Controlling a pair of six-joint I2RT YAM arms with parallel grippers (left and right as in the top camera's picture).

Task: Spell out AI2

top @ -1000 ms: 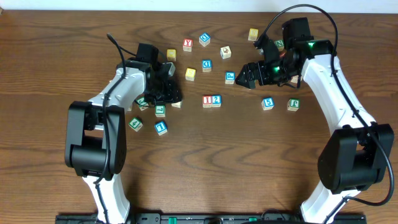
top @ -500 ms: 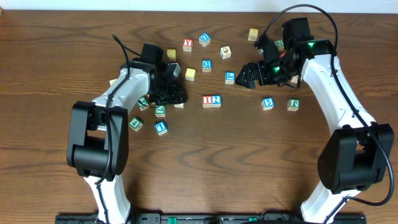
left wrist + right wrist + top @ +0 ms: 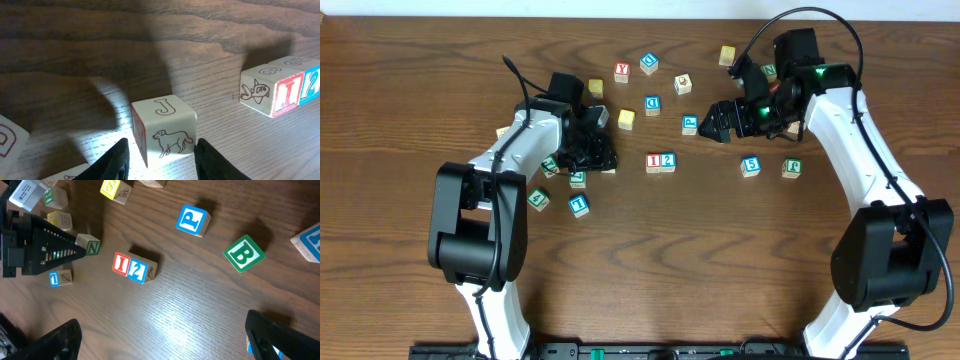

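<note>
Two joined wooden cubes, red-framed I (image 3: 287, 92) and blue-framed 2 (image 3: 312, 84), lie ahead-right of the left jaws, half-closed around a J-and-dog wooden cube (image 3: 164, 126), grip uncertain; right jaws gape empty.

Left hand (image 3: 595, 150) barely moved, closing slightly.
</note>
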